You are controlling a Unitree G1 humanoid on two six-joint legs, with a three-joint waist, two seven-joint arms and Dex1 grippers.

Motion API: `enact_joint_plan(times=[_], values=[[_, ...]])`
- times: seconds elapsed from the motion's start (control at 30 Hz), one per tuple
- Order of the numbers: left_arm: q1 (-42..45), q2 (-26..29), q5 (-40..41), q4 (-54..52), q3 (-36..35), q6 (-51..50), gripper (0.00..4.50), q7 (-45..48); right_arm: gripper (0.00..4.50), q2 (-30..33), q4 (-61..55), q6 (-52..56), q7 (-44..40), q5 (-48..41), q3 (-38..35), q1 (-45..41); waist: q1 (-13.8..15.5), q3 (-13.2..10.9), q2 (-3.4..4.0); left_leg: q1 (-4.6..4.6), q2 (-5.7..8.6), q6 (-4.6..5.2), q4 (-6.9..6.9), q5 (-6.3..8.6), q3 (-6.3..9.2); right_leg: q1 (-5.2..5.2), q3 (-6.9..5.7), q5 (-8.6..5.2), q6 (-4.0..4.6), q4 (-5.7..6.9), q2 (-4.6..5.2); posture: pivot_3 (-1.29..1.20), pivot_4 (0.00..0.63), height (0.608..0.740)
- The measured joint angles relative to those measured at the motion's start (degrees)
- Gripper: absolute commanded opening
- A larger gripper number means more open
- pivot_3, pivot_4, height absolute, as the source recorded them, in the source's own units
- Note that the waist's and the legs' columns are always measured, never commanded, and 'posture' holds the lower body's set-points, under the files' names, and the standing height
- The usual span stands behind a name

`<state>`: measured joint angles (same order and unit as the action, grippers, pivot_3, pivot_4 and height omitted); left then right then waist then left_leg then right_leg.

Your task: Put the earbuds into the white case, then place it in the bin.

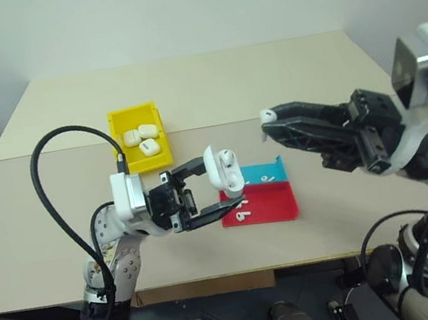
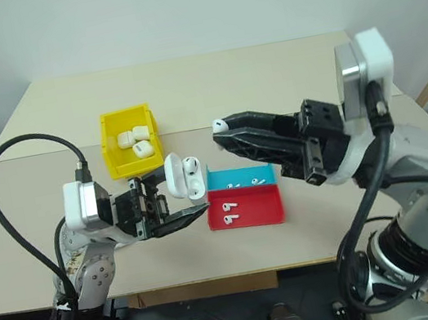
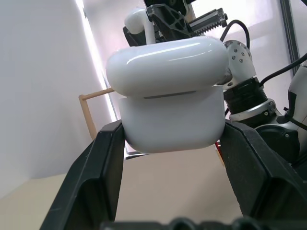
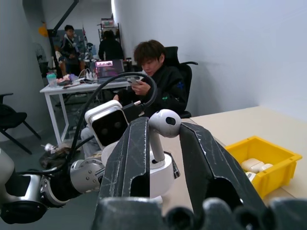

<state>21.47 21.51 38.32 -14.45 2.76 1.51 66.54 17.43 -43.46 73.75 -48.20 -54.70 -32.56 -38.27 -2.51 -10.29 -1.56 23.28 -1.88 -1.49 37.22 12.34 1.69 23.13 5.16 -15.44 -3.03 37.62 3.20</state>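
Left claw (image 1: 203,192) pinching white case (image 1: 222,170) upright, lid open, right claw (image 1: 271,122) pinching earbud (image 4: 162,125) stem-down

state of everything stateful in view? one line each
case: lid open, one earbud seated, held up off the table
left end effector: shut on case
right end effector: shut on earbud, held above the table
bin: holds three closed cases, on table
tray: loose earbuds in both the red and blue sections
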Motion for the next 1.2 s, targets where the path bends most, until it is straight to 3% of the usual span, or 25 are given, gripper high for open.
enact_joint_plan(times=[0.5,1.2], values=[[2.5,-0.2,0.0,1.1,0.5,-1.6,2.72,1.6,1.10,9.3,1.6,-17.1,3.3,-9.6,10.6,7.5,-0.1,0.0,-0.01,-0.02,-0.02,0.00,0.00,0.00,0.01,-0.02,0.00,-0.01,-0.02,-0.04,-0.03,0.00,0.150,0.740],[2.9,-1.0,0.0,1.5,0.6,-1.6,2.72,1.7,1.10,14.2,4.7,-28.3,3.3,-7.4,22.2,9.8,0.1,0.0,-0.02,-0.01,-0.02,0.00,0.00,0.00,0.01,-0.02,0.00,-0.02,-0.03,-0.07,-0.03,0.00,0.150,0.740]])
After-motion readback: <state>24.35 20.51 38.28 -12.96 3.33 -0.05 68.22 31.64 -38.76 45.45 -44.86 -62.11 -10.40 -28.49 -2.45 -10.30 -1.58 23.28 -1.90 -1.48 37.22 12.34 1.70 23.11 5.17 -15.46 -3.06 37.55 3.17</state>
